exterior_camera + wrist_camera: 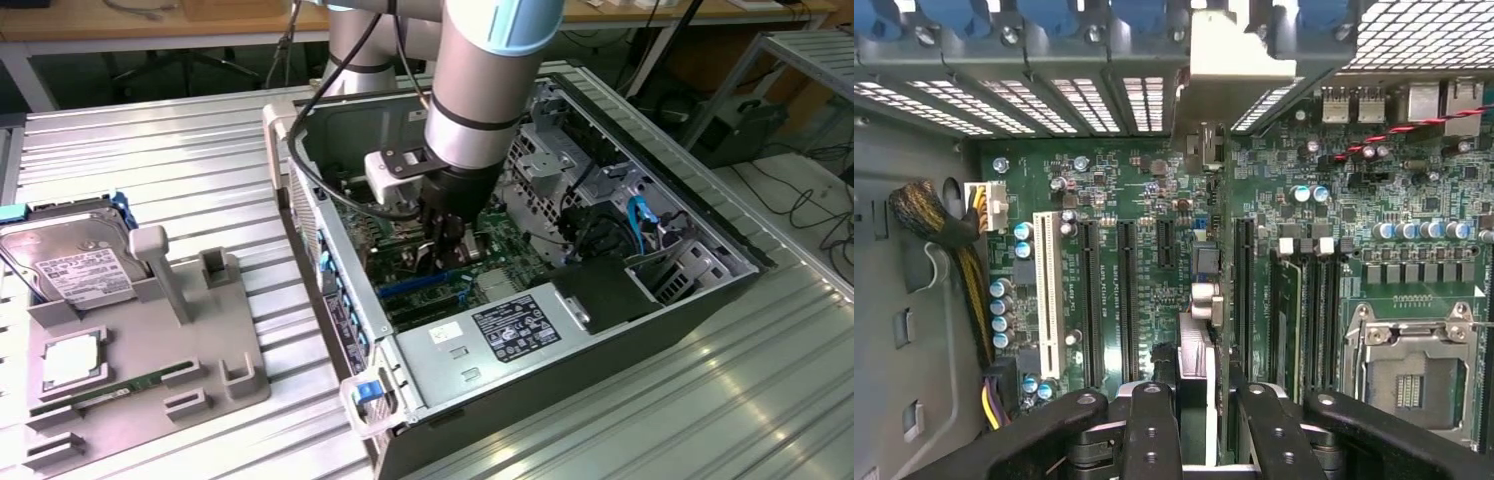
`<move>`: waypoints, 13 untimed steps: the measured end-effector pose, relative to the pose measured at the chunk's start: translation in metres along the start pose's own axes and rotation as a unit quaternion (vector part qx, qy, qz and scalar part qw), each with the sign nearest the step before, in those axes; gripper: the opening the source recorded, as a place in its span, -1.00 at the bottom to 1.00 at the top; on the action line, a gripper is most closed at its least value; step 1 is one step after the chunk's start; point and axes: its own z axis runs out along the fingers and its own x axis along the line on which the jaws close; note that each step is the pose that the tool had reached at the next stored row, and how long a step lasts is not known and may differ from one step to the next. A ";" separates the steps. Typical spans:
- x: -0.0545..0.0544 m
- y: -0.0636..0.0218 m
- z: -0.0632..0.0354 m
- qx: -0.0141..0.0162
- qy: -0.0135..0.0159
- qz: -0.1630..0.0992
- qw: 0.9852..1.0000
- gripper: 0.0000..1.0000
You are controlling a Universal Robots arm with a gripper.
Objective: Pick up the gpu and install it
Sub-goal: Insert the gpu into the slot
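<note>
Ribbed metal benchtop (200, 170) carries the open computer case (694, 300). My gripper (1206, 420) reaches inside, clamped on the gpu (1199, 300), seen edge-on above the motherboard (1134, 200), its bracket (1239, 60) against the rear slots. Case walls crowd close around; beside the case, a hard drive (67, 260) sits in the parts tray (200, 350).

The arm (474, 70) reaches steeply down from above, its grey sleeve and blue ring tilted a little toward the exterior view's left. The wrist points almost straight down. The hand (447, 250) hangs low, fingers aimed downward. In the wrist view, the two black fingers (1154, 435) stand partly closed, clamped on the edge of a thin card, the gpu (1199, 300).
</note>
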 end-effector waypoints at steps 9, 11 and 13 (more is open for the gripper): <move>0.000 0.0082 0.0046 0.000 0.000 0.000 1.000 -0.44; 0.000 0.0086 0.0068 0.000 0.000 0.000 1.000 -0.44; 0.000 0.0090 0.0088 0.000 0.000 0.000 1.000 -0.44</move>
